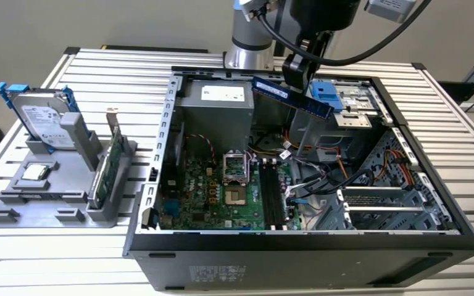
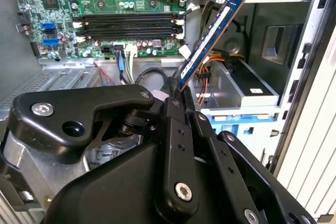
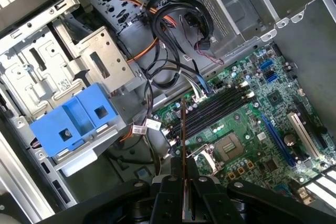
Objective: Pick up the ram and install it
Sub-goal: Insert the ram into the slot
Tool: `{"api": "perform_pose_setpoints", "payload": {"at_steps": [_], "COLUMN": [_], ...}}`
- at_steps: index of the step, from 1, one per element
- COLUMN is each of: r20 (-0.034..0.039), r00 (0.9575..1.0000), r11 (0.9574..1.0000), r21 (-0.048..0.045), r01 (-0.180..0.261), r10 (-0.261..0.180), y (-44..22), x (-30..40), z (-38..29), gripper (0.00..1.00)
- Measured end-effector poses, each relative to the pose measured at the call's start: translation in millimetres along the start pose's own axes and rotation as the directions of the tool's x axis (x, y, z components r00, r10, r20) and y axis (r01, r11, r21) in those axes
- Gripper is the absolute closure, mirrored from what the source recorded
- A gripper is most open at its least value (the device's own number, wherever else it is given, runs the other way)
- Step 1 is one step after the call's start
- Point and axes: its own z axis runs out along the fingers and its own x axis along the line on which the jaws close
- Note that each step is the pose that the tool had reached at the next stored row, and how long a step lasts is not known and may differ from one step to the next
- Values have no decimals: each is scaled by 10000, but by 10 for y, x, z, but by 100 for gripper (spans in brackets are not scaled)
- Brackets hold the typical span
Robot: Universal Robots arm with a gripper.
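While gripper [image 2: 176, 88] pinches ram [image 2: 212, 35] over case [image 1: 303, 243], hard drive [image 1: 44, 120] in exterior view.

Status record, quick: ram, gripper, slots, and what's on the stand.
ram: tilted, in the air over the open case, not seated
gripper: jaws shut on ram
slots: empty
stand: hard drive and card upright, at the exterior view's left
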Motion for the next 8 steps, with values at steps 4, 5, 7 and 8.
{"api": "perform_pose_setpoints", "payload": {"at_steps": [4, 5, 7, 8], "r20": [0, 1, 1, 1], "r00": [10000, 10000, 10000, 10000], "r11": [10000, 10000, 10000, 10000], "r21": [-1, -1, -1, -1], "r01": [-50, -62, -86, -98], "r10": [50, 62, 86, 98], "y": [0, 0, 0, 0], "x": [0, 0, 0, 0], "z": [0, 0, 0, 0], "gripper": [100, 100, 100, 100]}}
